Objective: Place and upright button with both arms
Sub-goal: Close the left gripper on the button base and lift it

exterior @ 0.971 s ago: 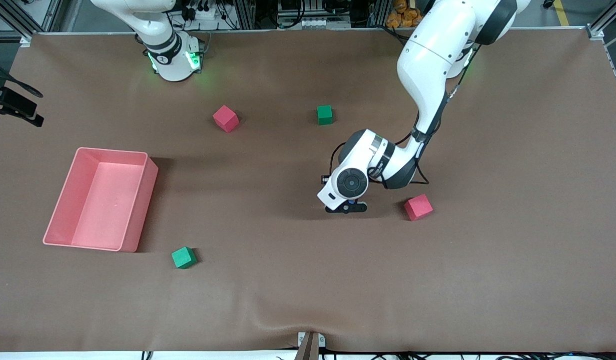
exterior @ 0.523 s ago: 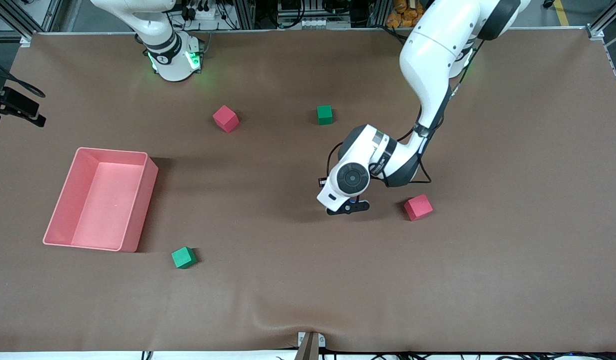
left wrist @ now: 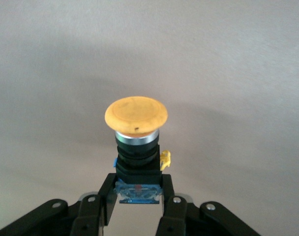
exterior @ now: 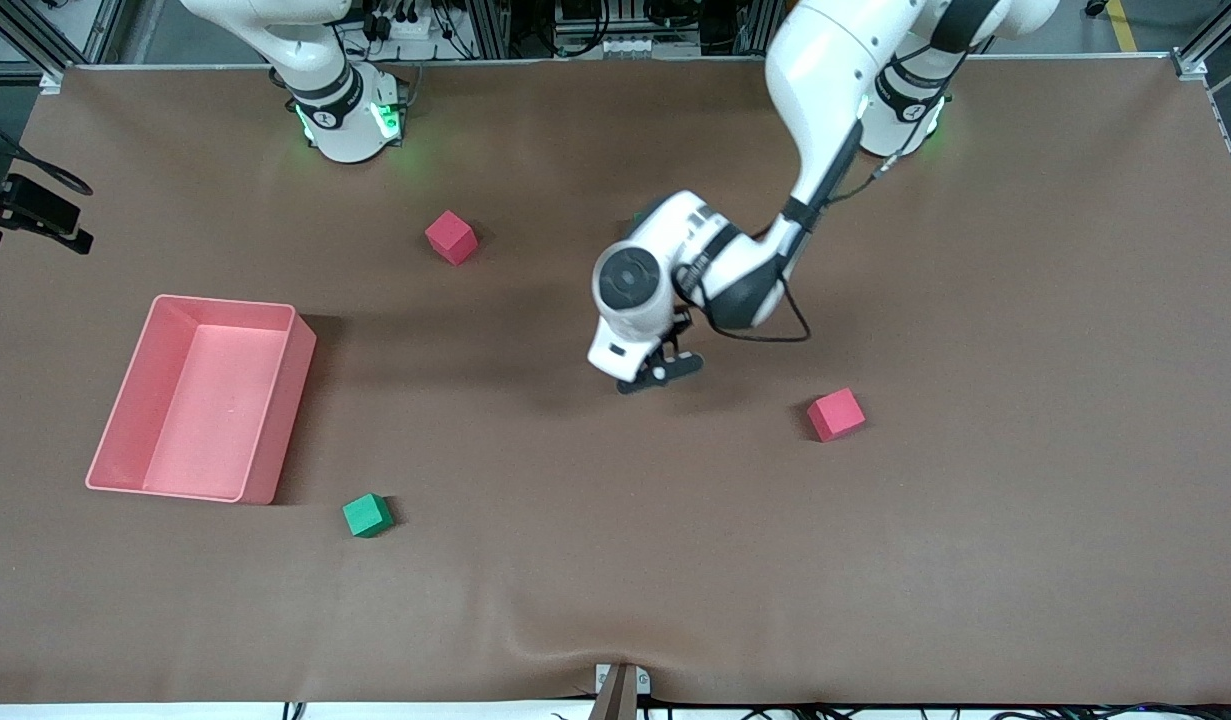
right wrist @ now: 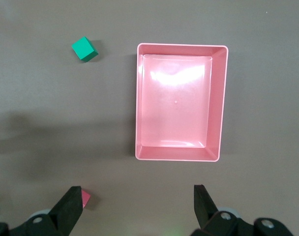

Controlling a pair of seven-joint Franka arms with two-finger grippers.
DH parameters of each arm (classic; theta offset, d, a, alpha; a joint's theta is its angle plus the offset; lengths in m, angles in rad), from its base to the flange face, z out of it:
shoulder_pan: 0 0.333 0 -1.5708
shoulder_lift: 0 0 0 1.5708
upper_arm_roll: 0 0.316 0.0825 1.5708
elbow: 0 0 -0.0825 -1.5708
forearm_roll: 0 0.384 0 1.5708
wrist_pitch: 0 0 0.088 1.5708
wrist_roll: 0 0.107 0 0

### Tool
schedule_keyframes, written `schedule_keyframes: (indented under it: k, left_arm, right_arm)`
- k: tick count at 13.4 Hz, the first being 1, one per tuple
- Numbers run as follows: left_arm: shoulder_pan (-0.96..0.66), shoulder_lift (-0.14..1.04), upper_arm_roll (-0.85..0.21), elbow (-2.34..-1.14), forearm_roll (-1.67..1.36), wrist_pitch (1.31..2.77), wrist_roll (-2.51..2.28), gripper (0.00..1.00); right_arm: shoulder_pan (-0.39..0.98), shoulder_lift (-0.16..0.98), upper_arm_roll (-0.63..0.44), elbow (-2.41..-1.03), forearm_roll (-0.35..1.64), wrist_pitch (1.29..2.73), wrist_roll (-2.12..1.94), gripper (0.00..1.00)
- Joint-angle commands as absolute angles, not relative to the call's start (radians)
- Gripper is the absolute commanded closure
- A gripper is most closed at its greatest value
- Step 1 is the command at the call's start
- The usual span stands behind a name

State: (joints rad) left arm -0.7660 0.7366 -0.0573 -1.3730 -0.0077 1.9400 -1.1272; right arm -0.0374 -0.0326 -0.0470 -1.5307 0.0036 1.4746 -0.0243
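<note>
- The button is pinched by its black body in the left hand, orange cap pointing away from the fingers, held in the air over bare desk.
- The right hand hangs above the pink bin, fingers spread wide, holding nothing.

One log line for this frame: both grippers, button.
left gripper: shut on button, above the table | right gripper: open, over pink bin, waiting
</note>
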Motion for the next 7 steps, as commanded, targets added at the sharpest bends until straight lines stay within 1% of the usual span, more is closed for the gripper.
schedule_keyframes:
  k: [1, 4, 7]
  left_arm:
    - [-0.804, 0.683, -0.043, -1.384, 0.037, 1.928, -1.250, 0.99]
    - [-0.888, 0.676, -0.044, -1.384, 0.206, 1.928, -1.541, 0.98]
    - [-0.928, 0.680, -0.045, -1.384, 0.282, 1.928, -1.637, 0.98]
  right_arm:
    - [-0.034, -0.031, -0.048, -1.522, -0.006, 1.474, -0.011, 0.00]
    - [-0.025, -0.035, -0.046, -1.522, -0.002, 1.468, -0.011, 0.00]
    - [-0.025, -0.037, -0.048, -1.522, -0.002, 1.463, -0.011, 0.00]
